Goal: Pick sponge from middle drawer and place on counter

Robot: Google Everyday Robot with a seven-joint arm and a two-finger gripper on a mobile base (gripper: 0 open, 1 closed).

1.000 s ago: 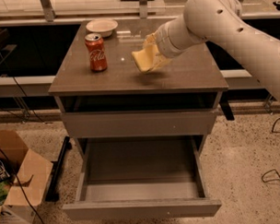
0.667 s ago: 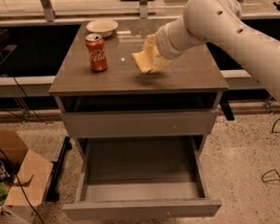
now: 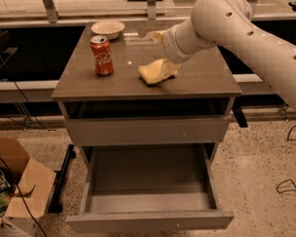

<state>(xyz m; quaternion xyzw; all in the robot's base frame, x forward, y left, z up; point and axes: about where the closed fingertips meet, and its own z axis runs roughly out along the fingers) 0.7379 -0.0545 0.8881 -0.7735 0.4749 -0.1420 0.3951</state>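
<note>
The pale-yellow sponge (image 3: 156, 72) lies on the counter (image 3: 200, 77), right of centre near the front edge. My gripper (image 3: 165, 51) is over the counter just behind and above the sponge, at the end of the white arm reaching in from the right. Its jaws stand apart: one cream finger (image 3: 156, 36) shows at the back, clear of the sponge, and the other is down by the sponge's right end. The middle drawer (image 3: 150, 222) is pulled fully out below, and its grey tray holds nothing.
A red cola can (image 3: 102, 54) stands on the counter's left side, with a white bowl (image 3: 108, 28) behind it. A cardboard box (image 3: 21, 198) sits on the floor at the left, with cables and a black bar (image 3: 62, 177) beside the cabinet.
The sponge, held up above the counter before, has come down and now lies on it. The gripper has shifted slightly back and it has let go of the sponge.
</note>
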